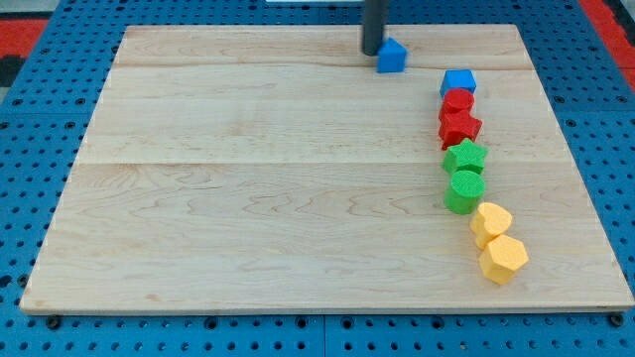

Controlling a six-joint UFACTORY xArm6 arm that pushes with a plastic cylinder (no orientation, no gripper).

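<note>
My tip [372,52] rests on the wooden board [248,178] near the view's top, just left of a small blue block [393,56], touching it or nearly so. To the right a curved line of blocks runs downward: a blue cube [458,81], a red cylinder [457,100], a red star [459,127], a green star [465,156], a green cylinder [463,190], then two yellow blocks [490,222] [504,258]. The blue cube at the line's head lies about 65 px right of the small blue block.
The board lies on a blue pegboard table [40,198]. Red mat shows at the top corners [20,30].
</note>
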